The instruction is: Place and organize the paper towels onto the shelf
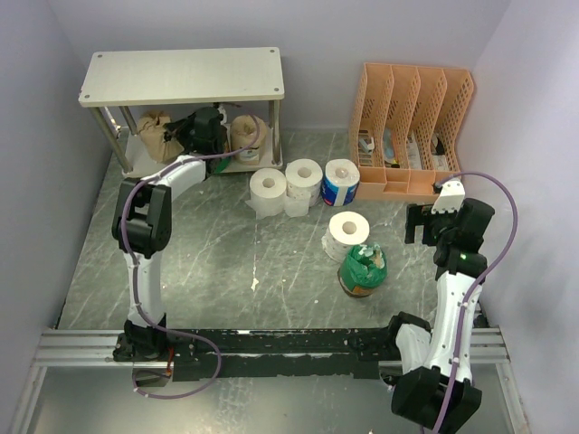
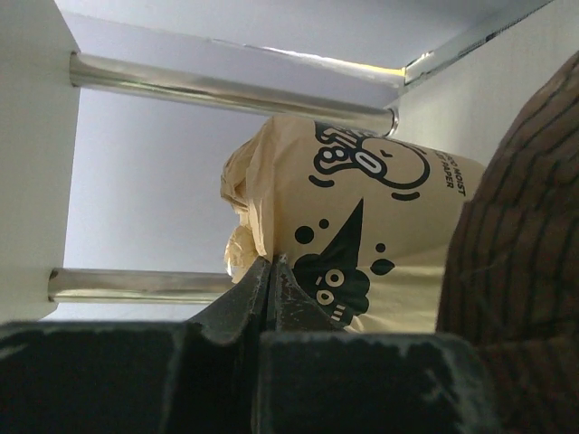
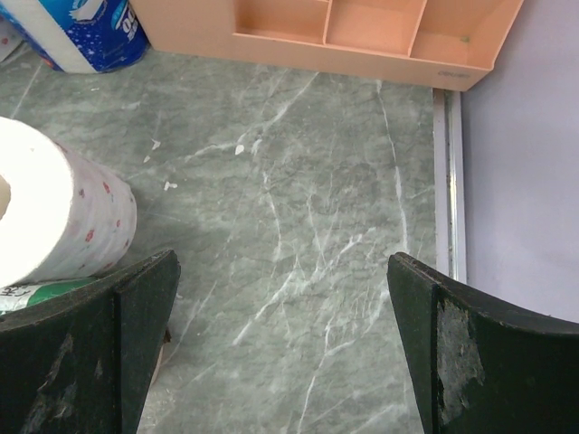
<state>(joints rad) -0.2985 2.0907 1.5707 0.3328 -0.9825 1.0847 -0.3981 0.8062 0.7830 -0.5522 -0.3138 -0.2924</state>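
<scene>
The shelf (image 1: 181,77) stands at the back left. Its lower tier holds a tan printed roll (image 1: 156,136) on the left and a tan roll (image 1: 248,134) on the right. My left gripper (image 1: 206,129) reaches into the lower tier between them. In the left wrist view it (image 2: 272,262) is shut, with its tips against the wrap of the tan printed roll (image 2: 380,235). A brown roll (image 2: 525,271) is close on the right. On the table stand two white rolls (image 1: 268,186) (image 1: 304,175), a blue-printed roll (image 1: 341,182), another white roll (image 1: 348,230) and a green-wrapped roll (image 1: 363,268). My right gripper (image 1: 422,222) (image 3: 280,262) is open and empty, right of the white roll (image 3: 54,217).
An orange slotted file organizer (image 1: 412,127) (image 3: 344,32) stands at the back right with small items in it. The shelf's silver legs (image 2: 235,95) cross the left wrist view. Purple walls close in on both sides. The table's right edge rail (image 3: 450,181) runs beside my right gripper.
</scene>
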